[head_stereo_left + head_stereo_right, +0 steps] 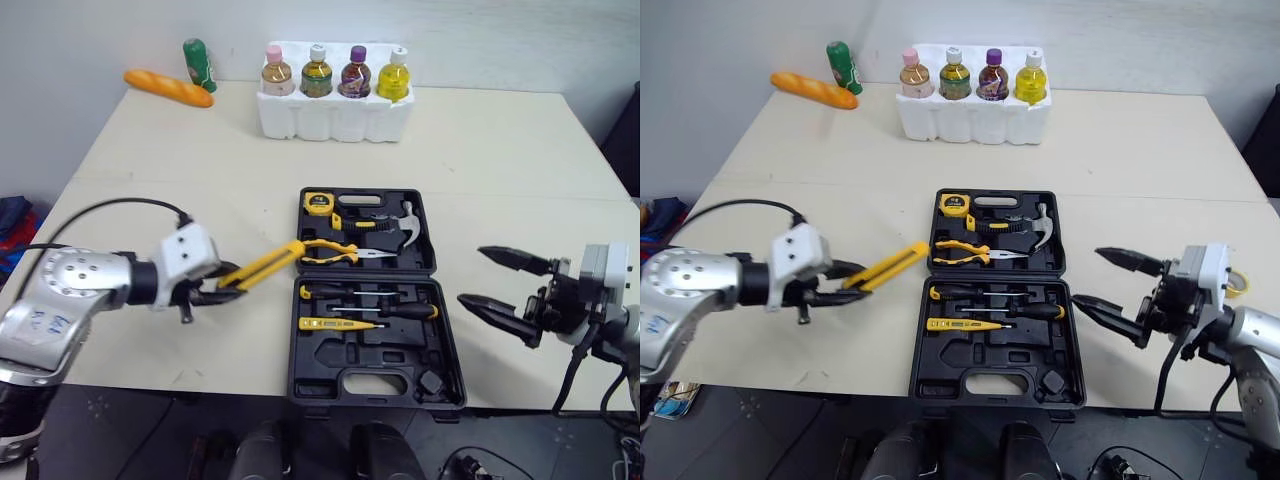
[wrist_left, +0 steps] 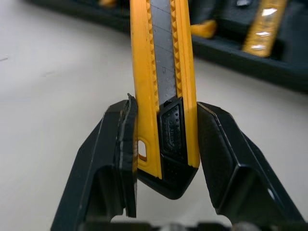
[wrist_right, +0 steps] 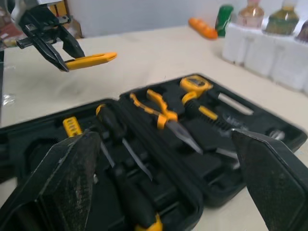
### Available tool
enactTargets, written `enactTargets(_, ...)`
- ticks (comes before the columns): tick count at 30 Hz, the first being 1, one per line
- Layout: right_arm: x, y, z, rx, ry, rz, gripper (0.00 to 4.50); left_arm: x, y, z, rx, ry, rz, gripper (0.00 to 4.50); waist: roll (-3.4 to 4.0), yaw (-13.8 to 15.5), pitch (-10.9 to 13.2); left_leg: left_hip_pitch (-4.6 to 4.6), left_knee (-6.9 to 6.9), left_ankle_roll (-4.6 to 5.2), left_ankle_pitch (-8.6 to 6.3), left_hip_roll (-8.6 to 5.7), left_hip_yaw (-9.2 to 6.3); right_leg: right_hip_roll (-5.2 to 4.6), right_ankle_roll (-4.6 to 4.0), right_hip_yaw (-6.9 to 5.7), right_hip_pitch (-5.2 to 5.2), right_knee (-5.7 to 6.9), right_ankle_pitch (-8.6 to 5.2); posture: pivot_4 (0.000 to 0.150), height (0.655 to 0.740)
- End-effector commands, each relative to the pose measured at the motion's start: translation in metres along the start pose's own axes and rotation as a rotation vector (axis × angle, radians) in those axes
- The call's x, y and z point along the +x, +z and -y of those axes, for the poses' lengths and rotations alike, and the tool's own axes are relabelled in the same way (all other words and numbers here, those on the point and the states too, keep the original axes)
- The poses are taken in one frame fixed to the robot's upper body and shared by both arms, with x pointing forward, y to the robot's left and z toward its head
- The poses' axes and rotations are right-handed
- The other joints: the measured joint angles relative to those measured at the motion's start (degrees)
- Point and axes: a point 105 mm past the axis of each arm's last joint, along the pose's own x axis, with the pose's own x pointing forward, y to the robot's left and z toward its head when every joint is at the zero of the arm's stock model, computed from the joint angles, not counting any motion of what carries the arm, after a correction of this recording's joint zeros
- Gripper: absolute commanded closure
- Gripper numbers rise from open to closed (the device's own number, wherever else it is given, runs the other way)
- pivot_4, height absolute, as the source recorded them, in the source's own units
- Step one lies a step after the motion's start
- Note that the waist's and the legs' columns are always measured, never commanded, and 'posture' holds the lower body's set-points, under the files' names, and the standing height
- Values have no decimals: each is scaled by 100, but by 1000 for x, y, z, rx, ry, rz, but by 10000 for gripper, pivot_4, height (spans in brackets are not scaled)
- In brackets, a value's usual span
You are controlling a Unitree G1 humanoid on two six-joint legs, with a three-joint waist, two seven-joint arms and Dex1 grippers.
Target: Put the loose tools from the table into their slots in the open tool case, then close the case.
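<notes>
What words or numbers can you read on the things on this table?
No text here can be read.
Labels on the four drink bottles in the white foam holder: too small to read.
Print on the green can: blurred.
Face of the yellow tape measure in the black plastic tool case: too small.
Body of the yellow utility knife in the left hand: no lettering shows.

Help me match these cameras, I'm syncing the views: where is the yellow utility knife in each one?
Left eye view: the utility knife is left of the tool case, gripped by the left hand, with its tip at the case's edge.
Right eye view: the knife is in the same spot, left of the case.
Left wrist view: the knife is clamped in the hand, running toward the case.
Right wrist view: the knife is beyond the case.
Shared landmark: the open case.
</notes>
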Motion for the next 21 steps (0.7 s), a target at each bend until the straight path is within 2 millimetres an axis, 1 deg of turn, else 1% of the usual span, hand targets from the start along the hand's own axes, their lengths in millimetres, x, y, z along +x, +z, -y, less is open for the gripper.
enactTargets(1,-6,11,-5,-67,8,-5,0,11,34,15,81,-124,84,31457,-5,14,3,-4,13,1,0,2,-4,19,5,3,3,1,3,1500,7400)
enactTargets(3,-10,7,-8,-48,-8,-6,0,23,46,26,65,-221,113,31457,-4,13,2,-4,27,8,2,3,-5,24,17,17,10,2,9,1500,7400)
enactTargets(5,-19,0,-16,-22,-23,-21,0,36,53,45,52,-365,100,31457,-4,13,2,6,30,11,4,2,-7,25,23,28,22,0,13,1500,7400)
enactTargets(6,-23,-3,-19,-15,-27,-28,0,41,54,51,41,-405,92,31457,-4,21,2,5,30,12,4,1,-7,26,23,35,22,0,13,1500,7400)
enactTargets(8,-32,-11,-26,-10,-27,-62,0,60,57,55,70,-445,69,31457,-4,27,2,6,30,11,4,2,-11,31,22,47,24,-1,13,1500,7400)
enactTargets(10,-37,-15,-30,-13,-23,-83,0,71,59,59,95,-475,50,31457,-3,47,2,6,35,11,4,1,-10,35,22,51,24,-1,13,1500,7400)
enactTargets(14,-42,-22,-37,-16,-16,-113,0,86,56,68,123,-527,-2,31457,9,-8,-5,15,43,6,6,9,-5,45,22,63,27,5,13,1500,7400)
enactTargets(15,-44,-23,-39,-15,-15,-119,0,91,56,69,135,-521,-8,31457,22,-6,-13,20,43,4,8,10,-7,46,19,63,29,8,11,1500,7400)
enactTargets(17,-48,-26,-43,-14,-16,-134,0,106,48,60,152,-415,-77,31457,37,10,-22,26,42,1,9,11,-8,45,18,63,35,11,10,1500,7400)
enactTargets(19,-50,-26,-44,-15,-21,-139,0,107,45,65,106,-435,-95,31457,39,14,-23,30,50,4,9,10,-11,43,17,64,41,14,10,1500,7400)
enactTargets(21,-51,-28,-46,16,-28,-155,0,106,43,67,101,-449,-100,31457,38,10,-22,17,66,9,5,14,-19,42,16,62,37,21,9,1500,7400)
